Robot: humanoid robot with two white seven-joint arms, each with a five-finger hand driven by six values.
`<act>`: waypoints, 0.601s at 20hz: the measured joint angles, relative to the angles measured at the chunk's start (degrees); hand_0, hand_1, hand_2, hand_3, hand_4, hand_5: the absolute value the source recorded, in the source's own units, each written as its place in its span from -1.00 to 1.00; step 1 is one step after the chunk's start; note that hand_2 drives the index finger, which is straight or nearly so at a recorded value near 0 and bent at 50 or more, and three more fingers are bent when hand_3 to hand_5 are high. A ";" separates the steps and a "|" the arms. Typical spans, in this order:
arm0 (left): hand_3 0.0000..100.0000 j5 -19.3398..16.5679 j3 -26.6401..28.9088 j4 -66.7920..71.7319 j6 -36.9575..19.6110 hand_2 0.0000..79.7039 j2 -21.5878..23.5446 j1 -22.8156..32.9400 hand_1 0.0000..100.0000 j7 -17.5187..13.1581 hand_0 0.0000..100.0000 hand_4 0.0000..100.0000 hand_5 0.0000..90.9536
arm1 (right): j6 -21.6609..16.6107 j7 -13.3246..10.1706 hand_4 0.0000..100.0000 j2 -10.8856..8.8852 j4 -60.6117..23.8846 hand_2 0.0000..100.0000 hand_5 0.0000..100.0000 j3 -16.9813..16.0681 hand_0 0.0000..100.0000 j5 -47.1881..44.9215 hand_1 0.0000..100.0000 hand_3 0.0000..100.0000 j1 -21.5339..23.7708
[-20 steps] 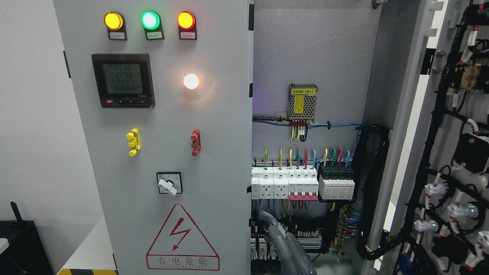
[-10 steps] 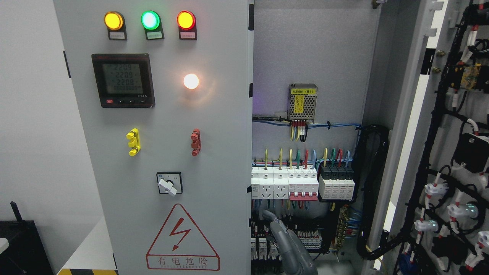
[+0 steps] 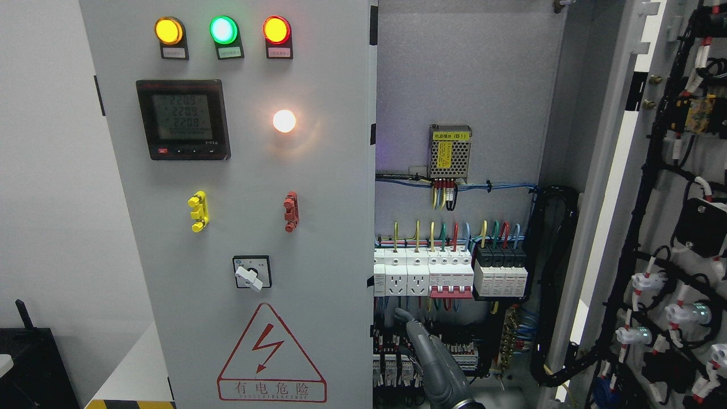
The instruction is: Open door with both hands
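Opening step, item one: left door [image 3: 318,170], grey steel, closed, filling much of the left half of the view. It carries four lit lamps [image 3: 223,30], a meter [image 3: 183,119], a rotary switch [image 3: 251,274] and a warning triangle [image 3: 271,355].

Item two: right door [image 3: 616,170], well to the right of the left door, swung wide, with its cable-laden inner face showing. That half of the task looks done.

Item three: right hand [image 3: 434,358], grey, rising from the bottom edge just right of the left door's free edge [image 3: 372,227], low down, level with the warning triangle. It touches neither door. One digit points upward; whether the fingers are spread, pressed together or pinching anything cannot be told. The left hand is not in view.

Item four: open bay to the right of the left door, holding a breaker row [image 3: 448,275] and a mesh-cased power supply [image 3: 450,150] above it.

Handling note, as judgement: the left door probably remains to be swung out.
- Move sideways to the free edge and hook behind it rather than reaching deeper.
- Keep clear of the wired terminals behind the hand.
- Pull outward along the hinge arc, which appears to sit on the door's far left side.
- Avoid brushing the rotary switch.
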 measured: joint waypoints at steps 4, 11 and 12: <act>-1.00 0.00 0.00 0.00 0.00 -1.00 0.00 0.02 -1.00 -0.13 -1.00 -1.00 -1.00 | 0.10 0.02 -1.00 -0.43 1.02 -1.00 -1.00 0.01 -0.23 -1.71 -1.00 -1.00 -0.85; -1.00 0.00 0.00 0.00 0.00 -1.00 0.00 0.02 -1.00 -0.24 -1.00 -1.00 -1.00 | 0.11 0.06 -1.00 -0.93 2.08 -1.00 -1.00 0.27 -0.23 -2.87 -1.00 -1.00 -1.74; -1.00 0.00 0.00 0.00 0.00 -1.00 0.00 0.02 -1.00 -0.24 -1.00 -1.00 -1.00 | 0.10 0.11 -1.00 -0.97 2.14 -1.00 -1.00 0.32 -0.23 -2.95 -1.00 -1.00 -1.77</act>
